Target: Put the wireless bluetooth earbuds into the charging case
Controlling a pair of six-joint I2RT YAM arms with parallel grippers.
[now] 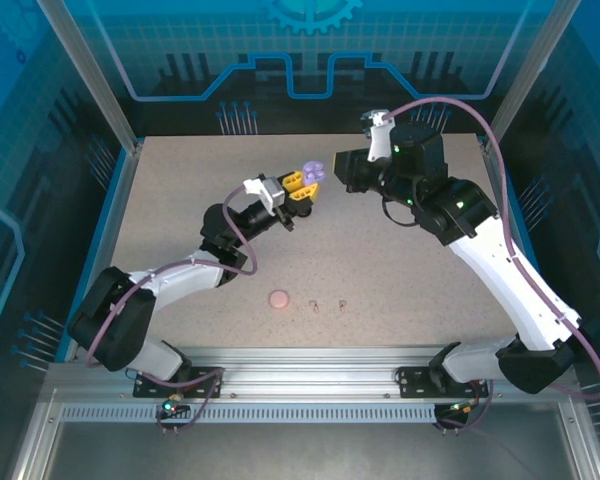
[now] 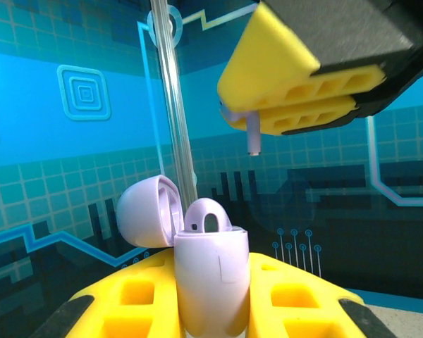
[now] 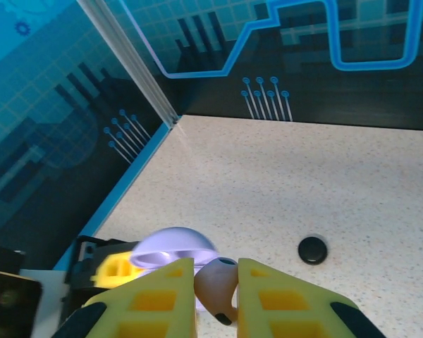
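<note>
Currently, left pincer [image 1: 304, 186] clamps the open lavender case [image 2: 211, 282]; right pincer [image 3: 216, 274] grips one earbud [image 2: 254, 138] just above that case.

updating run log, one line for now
left tool: shut on open lavender charging case | right tool: shut on earbud | earbud: not yet inserted

Work surface: speckled beige tabletop [image 1: 180, 200], matte, evenly lit, with soft shadows. A blue trim strip [image 1: 115, 215] runs along its left edge. The walls around me are blue panels printed with circuit traces and grid squares. The back wall [image 1: 310, 60] carries a gear emblem [image 1: 312, 12] at top centre. Aluminium posts [image 1: 88, 75] rise at the two back corners. A slotted aluminium rail [image 1: 310, 385] spans the near edge, with a grey metal plate [image 1: 300, 450] below it.
</note>
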